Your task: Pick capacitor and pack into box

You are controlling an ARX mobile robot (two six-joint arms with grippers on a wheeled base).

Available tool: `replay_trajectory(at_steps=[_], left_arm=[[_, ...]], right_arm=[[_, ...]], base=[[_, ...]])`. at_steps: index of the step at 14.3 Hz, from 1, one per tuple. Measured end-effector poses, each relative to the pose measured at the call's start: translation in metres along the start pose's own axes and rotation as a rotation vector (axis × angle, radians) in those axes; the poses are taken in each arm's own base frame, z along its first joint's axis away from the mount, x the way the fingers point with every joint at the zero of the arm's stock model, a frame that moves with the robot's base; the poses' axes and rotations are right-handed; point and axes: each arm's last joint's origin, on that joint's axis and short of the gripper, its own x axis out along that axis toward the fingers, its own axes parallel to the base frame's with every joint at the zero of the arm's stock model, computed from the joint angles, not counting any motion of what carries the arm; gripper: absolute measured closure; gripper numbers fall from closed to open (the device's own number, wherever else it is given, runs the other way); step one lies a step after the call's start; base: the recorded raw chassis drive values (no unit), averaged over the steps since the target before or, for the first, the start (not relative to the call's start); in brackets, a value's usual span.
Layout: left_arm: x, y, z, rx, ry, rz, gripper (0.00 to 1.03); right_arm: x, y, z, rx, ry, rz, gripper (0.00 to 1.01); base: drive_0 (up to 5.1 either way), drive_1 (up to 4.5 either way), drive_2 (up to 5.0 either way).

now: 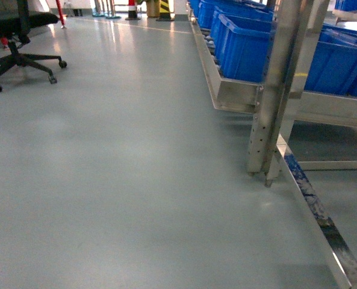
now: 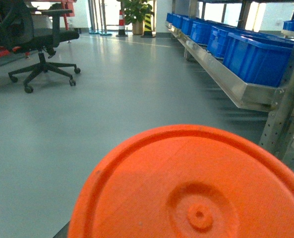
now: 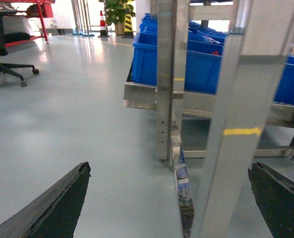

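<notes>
Boxes and capacitor in sight; my right gripper (image 3: 169, 208) gapes wide toward the rack (image 3: 172, 74), left unseen.

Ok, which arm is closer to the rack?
Right. A post of the rack stands close ahead between the open fingers of its gripper. The left wrist view shows the rack seemingly farther off to the right, past an orange disc.

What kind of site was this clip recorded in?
Likely a factory or warehouse floor: blue plastic bins lined along a metal flow rack, smooth grey floor, and traffic cones by the far doorway.
</notes>
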Motion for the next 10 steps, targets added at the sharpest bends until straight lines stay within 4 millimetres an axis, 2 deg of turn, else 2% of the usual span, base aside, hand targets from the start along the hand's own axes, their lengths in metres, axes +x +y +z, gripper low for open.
replay_trajectory(at_steps=[10], left_arm=[[0.0,0.0,0.0001,0.0,-0.001,0.0,0.61]], right_arm=[[0.0,0.0,0.0001,0.0,-0.001,0.0,0.03]], base=[[-5.0,2.44,2.4]])
